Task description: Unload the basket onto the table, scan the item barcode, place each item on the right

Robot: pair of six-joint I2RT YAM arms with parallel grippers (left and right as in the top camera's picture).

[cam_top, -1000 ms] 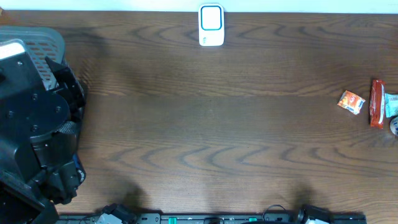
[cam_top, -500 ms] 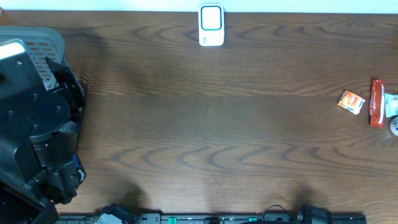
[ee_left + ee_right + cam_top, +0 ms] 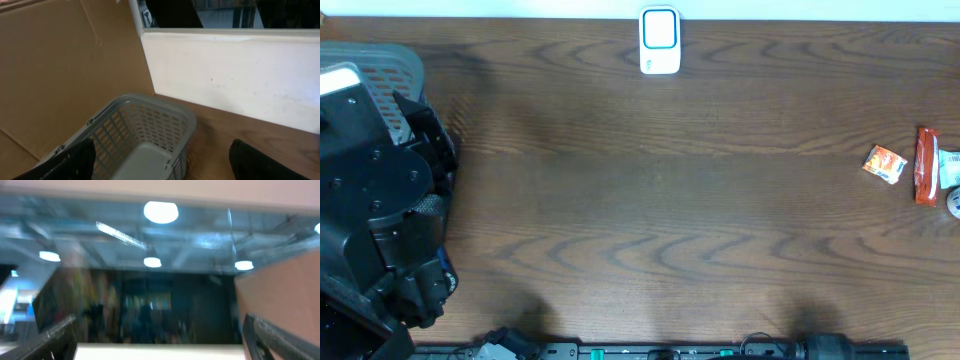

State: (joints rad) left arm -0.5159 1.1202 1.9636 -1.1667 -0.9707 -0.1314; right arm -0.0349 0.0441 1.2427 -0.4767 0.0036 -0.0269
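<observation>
Desk of dark brown wood grain (image 3: pixel 650 200) fills the overhead view, and its whole middle lies bare from the near edge to the far one. The bulky black left arm (image 3: pixel 380 200) crowds the left edge. Behind it, in the far left corner, sits a grey slotted plastic basket (image 3: pixel 405 65). In the left wrist view the basket (image 3: pixel 145 130) stands close to a brown cardboard panel (image 3: pixel 65 70) and a white wall (image 3: pixel 235 70). A white barcode scanner with a blue-rimmed window (image 3: pixel 660 40) stands at the middle of the far edge, well apart from everything else. The goods lie at the right edge: a red oblong packet (image 3: pixel 926 165) set lengthwise, and just beside it, toward the centre, a small orange square packet (image 3: pixel 885 163). More small items past the red packet are cut off by the frame.

The left gripper (image 3: pixel 161 152) hangs above the basket with its jaws spread wide and nothing between them. The right gripper (image 3: pixel 162 332) points up at blurred ceiling lights, fully spread, holding and touching nothing.
</observation>
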